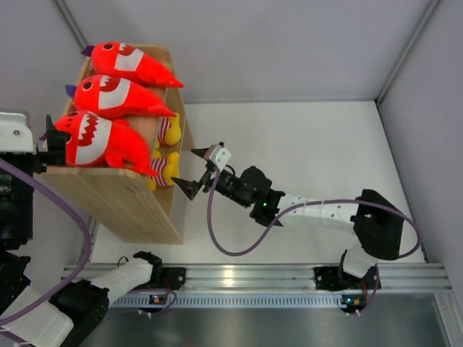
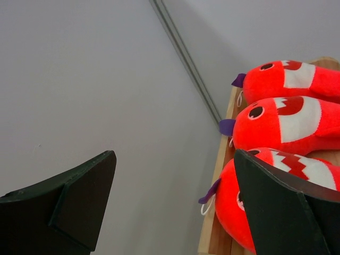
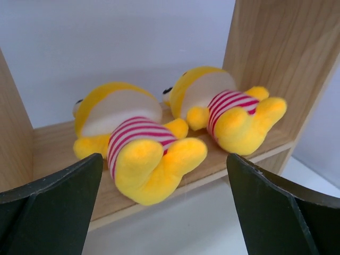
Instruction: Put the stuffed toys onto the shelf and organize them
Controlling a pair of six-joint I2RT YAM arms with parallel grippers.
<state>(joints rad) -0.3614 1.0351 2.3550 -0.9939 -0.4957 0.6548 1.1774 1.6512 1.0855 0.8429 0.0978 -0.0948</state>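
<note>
Three red plush sharks (image 1: 126,61) (image 1: 116,96) (image 1: 98,141) lie side by side on top of the light wooden shelf (image 1: 123,202). Two yellow striped toys (image 1: 168,130) (image 1: 165,168) lie on the lower board. My left gripper (image 1: 49,148) is open at the nearest shark's snout; in the left wrist view (image 2: 174,156) one finger stands in front of that shark (image 2: 231,204). My right gripper (image 1: 194,172) is open and empty just in front of the yellow toys (image 3: 133,143) (image 3: 228,106), apart from them (image 3: 163,159).
The shelf stands at the table's left, close to the grey left wall (image 2: 79,79). Its slab sides (image 3: 276,42) frame the lower board (image 3: 58,143). White tabletop (image 1: 311,159) spreads to the right of the shelf, under my right arm.
</note>
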